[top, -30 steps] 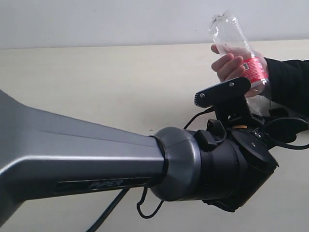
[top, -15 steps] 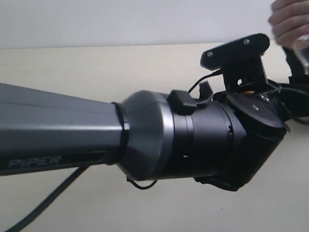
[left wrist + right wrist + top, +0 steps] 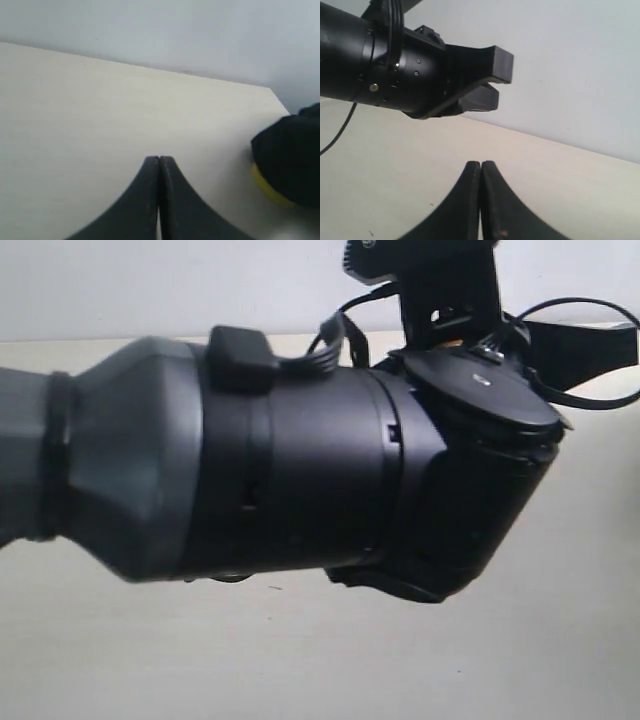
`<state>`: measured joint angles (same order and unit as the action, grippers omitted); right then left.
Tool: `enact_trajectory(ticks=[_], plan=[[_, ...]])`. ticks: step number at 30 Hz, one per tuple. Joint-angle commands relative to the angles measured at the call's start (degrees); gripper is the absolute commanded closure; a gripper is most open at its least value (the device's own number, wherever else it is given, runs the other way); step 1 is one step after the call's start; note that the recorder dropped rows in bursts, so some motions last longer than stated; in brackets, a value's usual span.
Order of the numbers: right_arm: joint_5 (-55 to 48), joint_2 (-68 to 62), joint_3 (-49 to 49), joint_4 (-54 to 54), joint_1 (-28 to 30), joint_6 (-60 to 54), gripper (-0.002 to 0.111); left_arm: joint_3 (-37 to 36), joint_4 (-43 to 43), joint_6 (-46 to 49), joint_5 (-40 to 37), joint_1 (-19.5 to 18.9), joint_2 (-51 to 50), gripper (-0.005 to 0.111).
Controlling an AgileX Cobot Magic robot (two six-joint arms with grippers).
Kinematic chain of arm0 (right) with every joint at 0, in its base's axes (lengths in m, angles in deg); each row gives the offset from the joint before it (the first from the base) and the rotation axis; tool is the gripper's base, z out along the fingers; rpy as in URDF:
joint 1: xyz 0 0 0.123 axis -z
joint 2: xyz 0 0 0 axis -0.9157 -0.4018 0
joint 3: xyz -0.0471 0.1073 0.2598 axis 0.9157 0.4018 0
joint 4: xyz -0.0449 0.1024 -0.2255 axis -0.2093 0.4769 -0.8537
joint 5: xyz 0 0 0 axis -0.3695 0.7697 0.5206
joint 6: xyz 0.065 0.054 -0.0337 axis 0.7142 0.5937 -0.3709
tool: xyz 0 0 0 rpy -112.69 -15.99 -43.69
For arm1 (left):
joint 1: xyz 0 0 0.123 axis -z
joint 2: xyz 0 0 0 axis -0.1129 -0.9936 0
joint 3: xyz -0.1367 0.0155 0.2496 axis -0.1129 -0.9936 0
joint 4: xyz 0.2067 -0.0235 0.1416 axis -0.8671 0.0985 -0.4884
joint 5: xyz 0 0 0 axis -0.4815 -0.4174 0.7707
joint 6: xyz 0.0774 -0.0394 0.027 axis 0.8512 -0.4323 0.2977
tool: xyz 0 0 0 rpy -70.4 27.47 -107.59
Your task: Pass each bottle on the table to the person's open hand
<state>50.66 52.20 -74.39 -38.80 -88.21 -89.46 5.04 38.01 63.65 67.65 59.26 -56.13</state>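
No bottle and no hand shows in any view. The pale beige table is bare where I can see it. A big grey and black arm reaches in from the left and fills most of the exterior view, hiding what lies behind it; only my left gripper's fingers show there. In the left wrist view my left gripper is shut with nothing in it, over the table. My right gripper is also shut and empty, above the table.
A black shape with a yellow edge sits by the table's far corner in the left wrist view; I cannot tell what it is. The other arm's black wrist and bracket hang above the table in the right wrist view. A pale wall stands behind.
The arm has swung up and closer to the exterior camera, now covering most of it. The hand holding the clear red-label bottle rose away to the upper right and is out of view.
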Motion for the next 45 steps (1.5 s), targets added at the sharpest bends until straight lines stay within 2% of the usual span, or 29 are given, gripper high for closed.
enact_trajectory(ticks=[1,3,6,12,17,20,24,29,40,42,45], plan=[[-0.1,0.3,0.2,0.2,-0.1,-0.1,0.108,-4.6,-0.1,2.4,6.5,-0.6,4.5,0.107],[-0.1,0.3,0.2,0.2,-0.1,-0.1,0.108,-6.7,-0.1,8.4,8.7,-0.5,7.1,0.107],[-0.1,0.3,0.2,0.2,-0.1,-0.1,0.108,-11.5,-0.1,12.4,10.3,-0.4,12.3,0.107],[-0.1,0.3,0.2,0.2,-0.1,-0.1,0.108,-30.2,-0.7,12.4,8.5,-0.4,27.7,0.107],[-0.1,0.3,0.2,0.2,-0.1,-0.1,0.108,-46.4,-5.5,12.3,-3.1,-0.4,42.2,0.107],[-0.1,0.3,0.2,0.2,-0.1,-0.1,0.108,-52.5,-6.9,12.4,-10.2,-0.4,50.0,0.107],[-0.1,0.3,0.2,0.2,-0.1,-0.1,0.108,-56.1,-5.1,12.4,-14.5,-0.4,56.7,0.107],[-0.1,0.3,0.2,0.2,-0.1,-0.1,0.108,-57.4,-4.2,12.4,-15.0,-0.4,61.9,0.107],[-0.1,0.3,0.2,0.2,-0.1,-0.1,0.108,-57.4,-4.2,12.7,-15.0,-0.4,62.8,0.107],[-0.1,0.3,0.2,0.2,-0.1,-0.1,0.108,-57.4,-4.9,16.7,-14.0,-0.4,62.8,0.107],[-0.1,0.3,0.2,0.2,-0.1,-0.1,0.108,-57.4,-5.0,17.4,-13.8,-0.4,62.9,0.107]])
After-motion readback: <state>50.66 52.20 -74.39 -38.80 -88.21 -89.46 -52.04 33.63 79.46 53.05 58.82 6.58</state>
